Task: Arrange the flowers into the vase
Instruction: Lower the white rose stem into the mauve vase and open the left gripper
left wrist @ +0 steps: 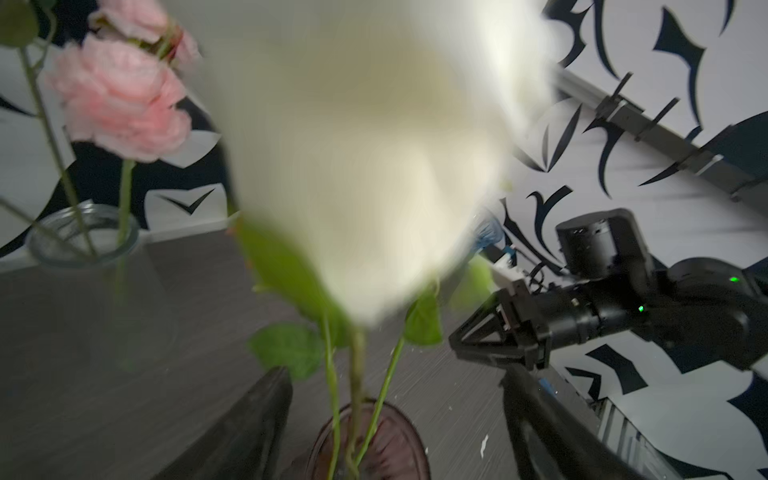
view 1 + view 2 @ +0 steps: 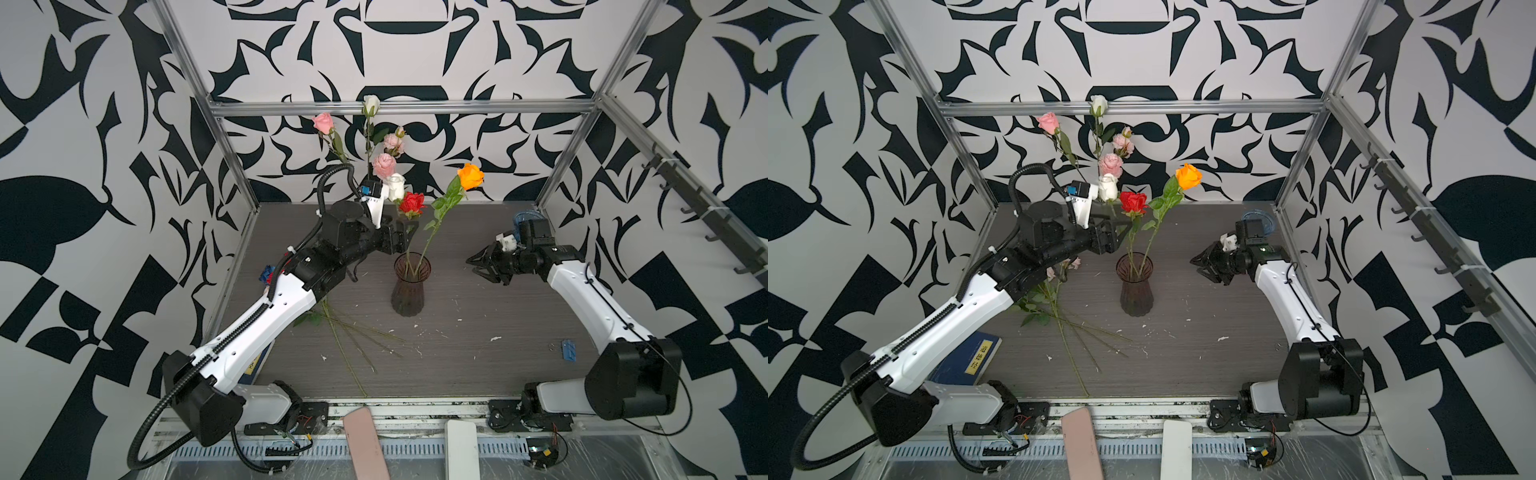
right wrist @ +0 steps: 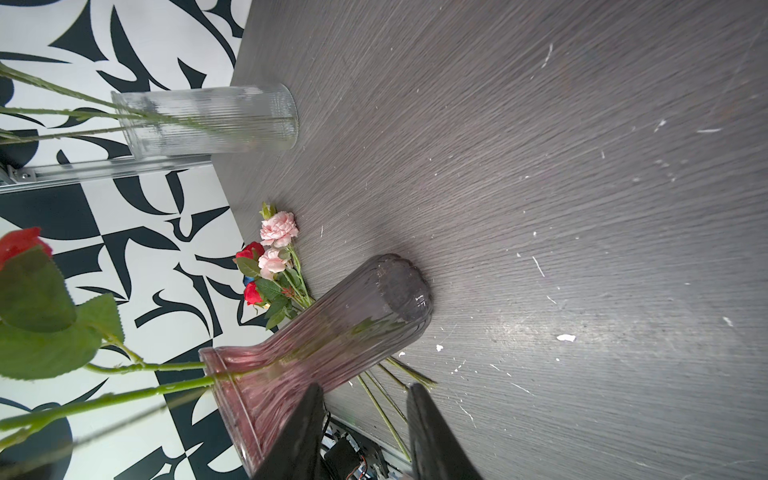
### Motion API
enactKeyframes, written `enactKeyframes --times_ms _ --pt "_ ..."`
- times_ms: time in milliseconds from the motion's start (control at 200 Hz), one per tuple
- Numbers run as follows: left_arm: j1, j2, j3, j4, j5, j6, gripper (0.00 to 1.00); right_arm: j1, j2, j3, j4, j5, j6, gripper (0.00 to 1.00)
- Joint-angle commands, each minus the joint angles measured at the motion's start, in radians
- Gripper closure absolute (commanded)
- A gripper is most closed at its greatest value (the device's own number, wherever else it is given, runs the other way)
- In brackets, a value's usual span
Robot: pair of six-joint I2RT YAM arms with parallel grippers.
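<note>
Fingers (image 1: 249, 428) of your left gripper (image 1: 397, 376) stand wide apart, one on either side of the mouth of the purple vase (image 2: 409, 291), clamping nothing; the white rose (image 2: 396, 187) rises between them, so close to the wrist camera that its bloom is a blur, and its stem runs down into that vase beside those of the red rose (image 2: 412, 203) and the orange rose (image 2: 471, 176); your right gripper (image 2: 470, 266) hangs well off to the side, its fingers (image 3: 303, 436) partly apart with nothing between them.

The rest of the flowers (image 3: 274, 262) lie loose on the table (image 2: 498, 332) by the left arm (image 2: 270, 307), their bare stems fanned and crossing toward the front edge; a clear vase (image 3: 208, 120) at the back holds several pink and white ones.

Expect each stem to be light, thin and fairly stiff, probably slick plastic; the fabric blooms and leaves look soft and easy to crush; so take hold on the bare lower stem, below the leaves, where one lies clear of its neighbours, never on the head; the glass vase is likely fragile and, with tall stems leaning on its rim, may tip if nudged.
</note>
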Motion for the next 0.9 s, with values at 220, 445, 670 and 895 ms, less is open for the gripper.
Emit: enactKeyframes --times_ms 220,445,670,895 --pt "0.004 -0.232 -0.315 -0.039 -0.196 -0.199 0.16 0.169 -0.071 -0.003 0.18 -0.052 0.06 0.6" --pt "0.003 -0.23 -0.369 -0.047 -0.185 -0.287 0.16 0.289 -0.062 0.04 0.176 -0.043 0.102 0.6" --pt "0.004 -0.195 -0.383 0.002 -0.176 -0.333 0.16 0.314 -0.035 0.051 0.163 -0.016 0.126 0.6" --pt "0.004 -0.172 -0.37 0.017 -0.172 -0.333 0.16 0.323 0.011 0.09 0.115 0.016 0.111 0.62"
